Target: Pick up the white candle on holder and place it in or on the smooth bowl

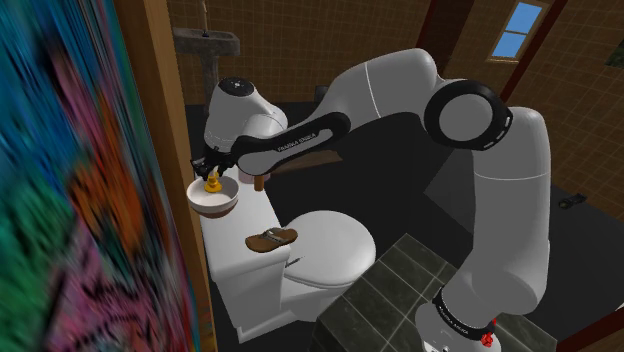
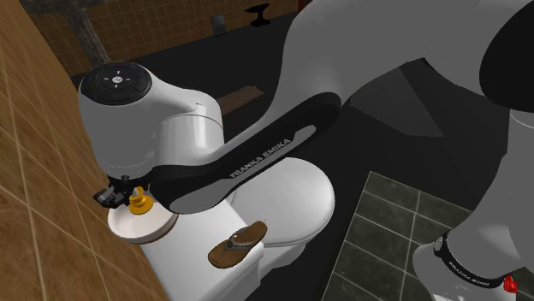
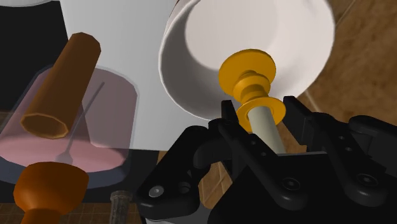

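A white candle (image 3: 265, 125) in a yellow holder (image 3: 249, 74) is clasped between the black fingers (image 3: 228, 116) of my gripper (image 3: 261, 112), which is shut on the candle's stem. The holder's foot points into the smooth white bowl (image 3: 203, 44). In the shoulder view the yellow holder (image 1: 212, 184) hangs just over the inside of the bowl (image 1: 214, 203), under my gripper (image 1: 207, 168). The bowl (image 2: 130, 225) stands on the white toilet tank, with the holder (image 2: 139, 202) at its rim line. I cannot tell whether holder and bowl touch.
A brown sandal (image 1: 270, 238) lies on the tank beside the bowl, above the white toilet lid (image 1: 335, 245). A brown tube (image 3: 60, 83) rests over a clear pinkish container (image 3: 95, 137). A wooden post (image 1: 170, 110) stands close to the shoulder view's left of the bowl. The dark tiled stand (image 1: 385, 290) is at lower right.
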Tool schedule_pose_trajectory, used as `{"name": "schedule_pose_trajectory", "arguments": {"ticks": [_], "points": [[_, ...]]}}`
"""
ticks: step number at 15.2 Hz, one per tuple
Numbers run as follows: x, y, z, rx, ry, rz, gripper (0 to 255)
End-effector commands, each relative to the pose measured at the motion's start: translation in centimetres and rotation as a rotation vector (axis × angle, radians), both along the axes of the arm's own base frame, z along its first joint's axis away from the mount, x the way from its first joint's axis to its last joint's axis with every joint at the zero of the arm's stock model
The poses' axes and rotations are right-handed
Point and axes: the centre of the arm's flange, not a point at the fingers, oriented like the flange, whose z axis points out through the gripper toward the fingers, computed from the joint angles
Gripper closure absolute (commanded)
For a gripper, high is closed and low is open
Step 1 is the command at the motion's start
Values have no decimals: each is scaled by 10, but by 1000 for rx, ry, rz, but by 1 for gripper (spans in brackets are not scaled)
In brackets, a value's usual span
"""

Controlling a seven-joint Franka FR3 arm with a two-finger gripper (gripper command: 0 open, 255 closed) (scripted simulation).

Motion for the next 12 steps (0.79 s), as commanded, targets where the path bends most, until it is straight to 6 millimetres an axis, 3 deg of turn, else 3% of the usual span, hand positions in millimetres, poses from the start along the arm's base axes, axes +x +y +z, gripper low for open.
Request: {"name": "schedule_pose_trajectory", "arguments": {"ticks": [1,3,4,9,12], "points": [[0,0,0,0,0,0,255],[0,0,0,0,0,0,255],[0,0,0,0,0,0,0],[0,0,0,0,0,0,0],[-16,-2,36,0,0,0,0]]}}
